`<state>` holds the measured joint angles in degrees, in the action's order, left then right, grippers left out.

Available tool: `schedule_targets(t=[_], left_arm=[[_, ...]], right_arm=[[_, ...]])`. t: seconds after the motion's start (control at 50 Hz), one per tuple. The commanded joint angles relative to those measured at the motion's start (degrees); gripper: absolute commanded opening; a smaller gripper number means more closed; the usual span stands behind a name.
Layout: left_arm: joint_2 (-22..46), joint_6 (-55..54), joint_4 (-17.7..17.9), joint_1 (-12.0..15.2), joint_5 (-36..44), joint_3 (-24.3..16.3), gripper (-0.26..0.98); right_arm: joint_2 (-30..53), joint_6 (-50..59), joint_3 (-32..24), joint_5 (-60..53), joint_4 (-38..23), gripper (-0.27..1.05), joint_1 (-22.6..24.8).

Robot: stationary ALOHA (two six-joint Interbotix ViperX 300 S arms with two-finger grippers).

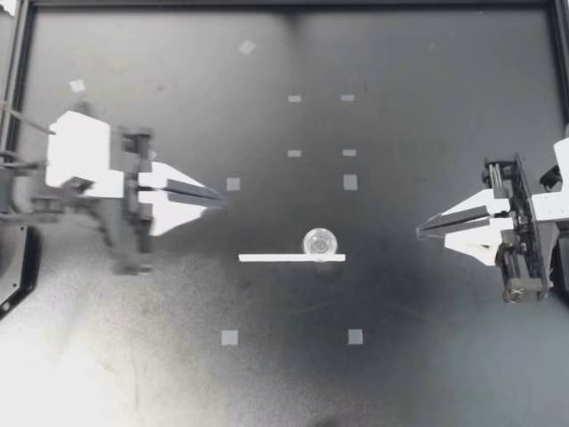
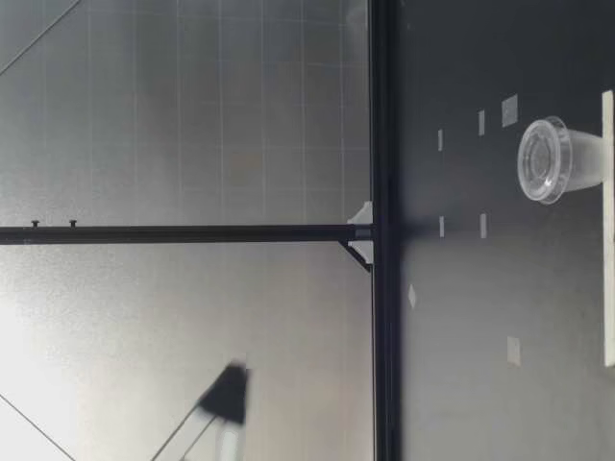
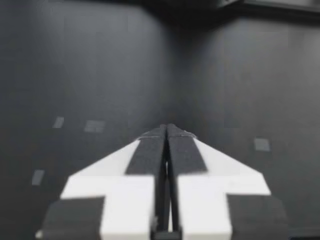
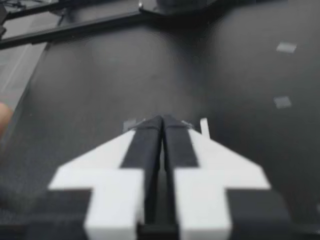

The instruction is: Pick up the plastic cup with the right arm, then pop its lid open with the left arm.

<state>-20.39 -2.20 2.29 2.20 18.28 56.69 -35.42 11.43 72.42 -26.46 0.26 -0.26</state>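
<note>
A small clear plastic cup (image 1: pixel 320 242) stands upright, rim up, at the middle of the dark table, touching a thin white strip (image 1: pixel 292 258) that lies flat. The low view shows the same cup (image 2: pixel 553 159) by the strip (image 2: pixel 607 230). My left gripper (image 1: pixel 220 200) hovers well to the cup's left, fingers pressed together and holding nothing. My right gripper (image 1: pixel 420 232) points at the cup from the right, also with its fingertips together and nothing between them. Past the right gripper (image 4: pixel 162 120) one end of the strip (image 4: pixel 203 125) shows. The left gripper (image 3: pixel 166 127) faces bare table.
Small grey tape squares (image 1: pixel 350 182) dot the table, among them one at the near left (image 1: pixel 229 337) and one at the near right (image 1: pixel 355 336). A black frame rail (image 1: pixel 284 4) runs along the table's far edge, with a matching rail (image 2: pixel 382 230) in the low view.
</note>
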Motion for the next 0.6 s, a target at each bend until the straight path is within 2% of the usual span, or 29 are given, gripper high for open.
schedule_targets(t=[0.0, 0.18, 0.58], left_arm=[[3.52, 0.18, -0.18, -0.53, 1.32, -3.16, 0.02], [12.74, 0.44, -1.05, -0.97, 2.02, -7.91, 0.02], [24.17, 0.53, -1.93, -1.93, 1.93, -14.41, 0.02]], right_arm=[[0.88, 1.14, -0.35, -0.62, 0.09, 0.31, 0.26], [4.66, 2.81, -0.09, -1.05, 0.09, 0.57, 0.26], [20.74, 5.27, -3.34, -7.21, 0.09, 0.60, 0.26]])
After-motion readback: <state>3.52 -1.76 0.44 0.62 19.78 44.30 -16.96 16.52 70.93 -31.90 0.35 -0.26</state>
